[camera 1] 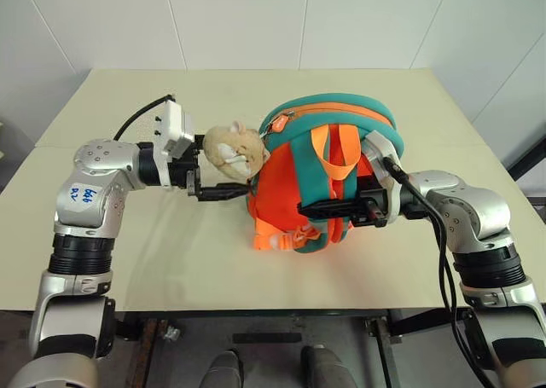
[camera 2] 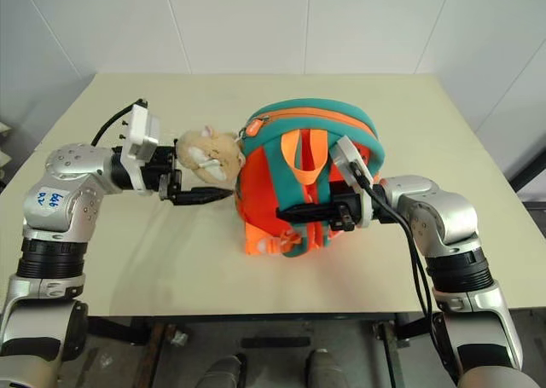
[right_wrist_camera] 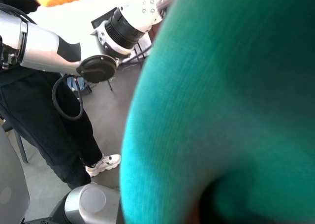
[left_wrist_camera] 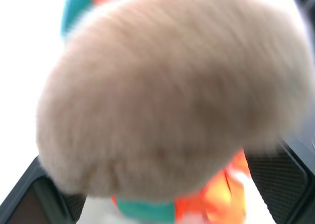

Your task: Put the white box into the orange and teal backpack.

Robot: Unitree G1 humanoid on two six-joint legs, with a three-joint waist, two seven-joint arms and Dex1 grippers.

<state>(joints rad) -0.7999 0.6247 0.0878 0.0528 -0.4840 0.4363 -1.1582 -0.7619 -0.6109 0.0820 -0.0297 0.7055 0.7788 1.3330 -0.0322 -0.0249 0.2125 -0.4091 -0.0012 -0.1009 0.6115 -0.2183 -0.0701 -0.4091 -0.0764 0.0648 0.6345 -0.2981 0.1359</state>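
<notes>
Orange and teal backpack (camera 1: 328, 179) standing upright near the middle of the cream table (camera 1: 171, 260), teal straps facing the camera, zipper along the top. Tan plush charm (camera 1: 232, 147) hanging off its left side. Left gripper (camera 1: 223, 191) level, fingers spread wide and empty, tips on either side of the charm and right beside the backpack's left edge. Right gripper (camera 1: 314, 209) clamped shut on the backpack's front, at the strap webbing low down. White box not made out anywhere.
</notes>
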